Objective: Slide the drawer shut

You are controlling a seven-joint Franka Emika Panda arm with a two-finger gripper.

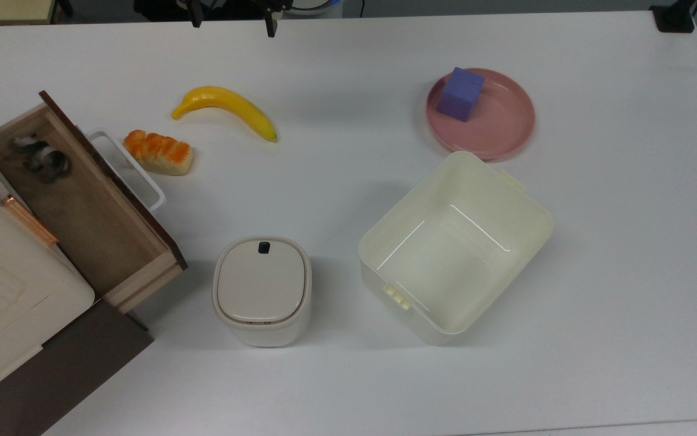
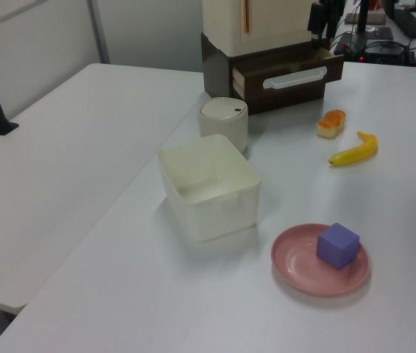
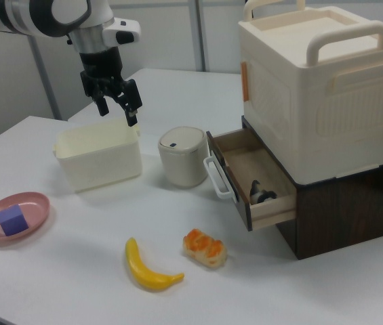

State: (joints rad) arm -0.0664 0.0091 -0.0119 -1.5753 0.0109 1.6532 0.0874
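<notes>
In the top view the drawer (image 1: 91, 206) stands pulled out at 9 o'clock, its white loop handle (image 1: 133, 169) nearly touching the bread roll (image 1: 159, 152), with a banana (image 1: 227, 109) beyond. A small dark object (image 1: 42, 157) lies inside. The gripper (image 3: 116, 105) hangs empty, fingers spread, high over the table edge beyond the banana, well apart from the drawer. To close it cleanly, I'd bring the fingers low against the dark front panel (image 3: 228, 177), push square along the drawer's own axis, and avoid sweeping the roll.
</notes>
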